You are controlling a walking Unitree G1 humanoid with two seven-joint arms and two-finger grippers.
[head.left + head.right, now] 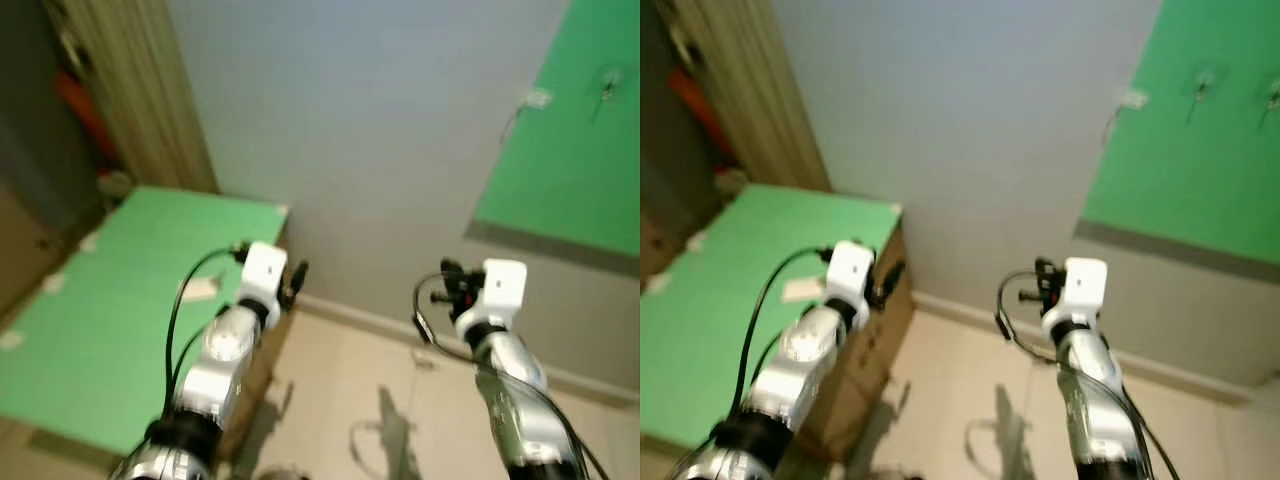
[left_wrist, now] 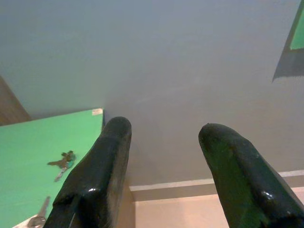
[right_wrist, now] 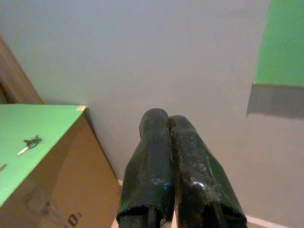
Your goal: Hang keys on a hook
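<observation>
A bunch of keys (image 2: 62,161) lies on the green top (image 1: 120,300) of a cardboard box (image 3: 61,190) that stands against the gray wall (image 1: 380,150). Another key (image 2: 38,216) lies on the green top too, nearer the left gripper (image 2: 161,166). That gripper hangs in the air just past the box's corner, with its fingers spread wide and nothing between them. The right gripper (image 3: 171,166) is farther from the box, out over the floor, with its fingers pressed together. A green board (image 1: 580,130) with small hooks (image 1: 1200,85) hangs high on the wall, well apart from the box.
</observation>
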